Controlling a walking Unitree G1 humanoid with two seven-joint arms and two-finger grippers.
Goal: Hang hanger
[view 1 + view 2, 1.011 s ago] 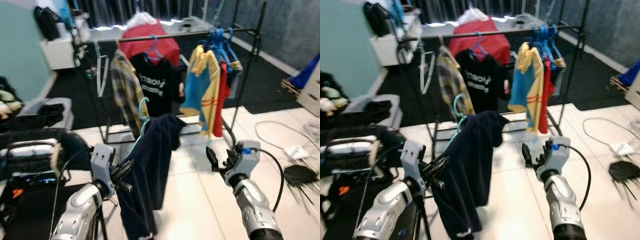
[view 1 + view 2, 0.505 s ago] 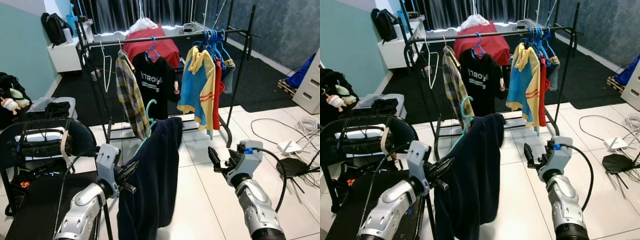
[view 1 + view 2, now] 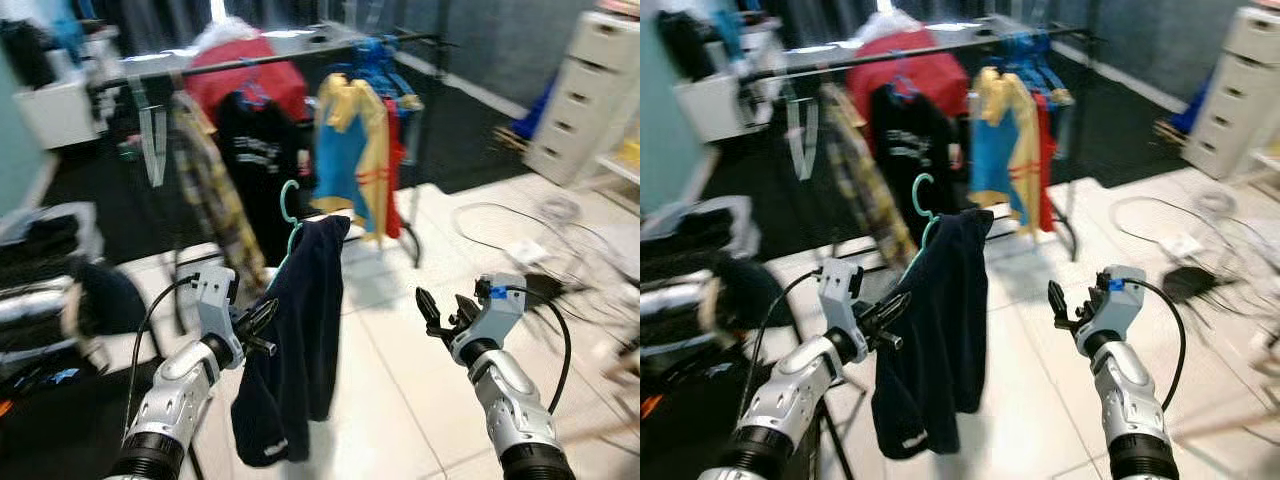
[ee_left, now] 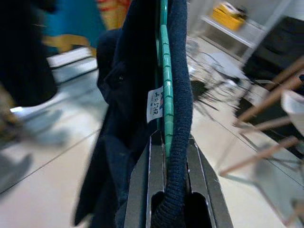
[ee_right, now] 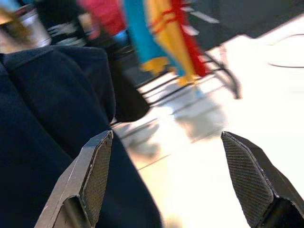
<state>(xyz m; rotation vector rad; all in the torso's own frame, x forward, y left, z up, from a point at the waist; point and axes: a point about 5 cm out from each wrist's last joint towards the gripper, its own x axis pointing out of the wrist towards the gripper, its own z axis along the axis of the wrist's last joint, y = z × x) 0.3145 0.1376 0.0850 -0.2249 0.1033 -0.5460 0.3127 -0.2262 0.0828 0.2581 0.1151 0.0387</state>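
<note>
The left claw (image 3: 262,322) is clamped on the teal plastic hanger (image 3: 289,215) and the collar of the dark navy garment (image 3: 300,340) draped over it, holding both up in front of the robot above the white tiled floor (image 3: 390,390). In the left wrist view the two black fingers (image 4: 142,190) close on the ribbed teal bar of the hanger and the thick navy hem, with a small white label (image 4: 155,105) just above them. The hanger's hook points upward, free of any rail, and the garment hangs down from it in a long fold, well above the tiles.

The right claw (image 3: 440,313) hovers to the robot's right of the garment, near it but not touching, with its fingers (image 5: 97,171) spread wide apart and nothing between them; the right wrist view looks past them at the navy cloth and the tiles.

Beyond the held garment stands the black metal clothes rack (image 3: 270,60), well apart from the hanger. On its rail hang a plaid shirt (image 3: 205,185), a black T-shirt with white lettering (image 3: 255,160), a red garment (image 3: 240,75) and a blue, yellow and red garment (image 3: 352,165), with several blue hangers (image 3: 380,60) bunched near the robot's right end. White cables (image 3: 520,235) lie on the floor to the right, and a pale drawer unit (image 3: 585,95) stands at the far right. The head views are blurred.
</note>
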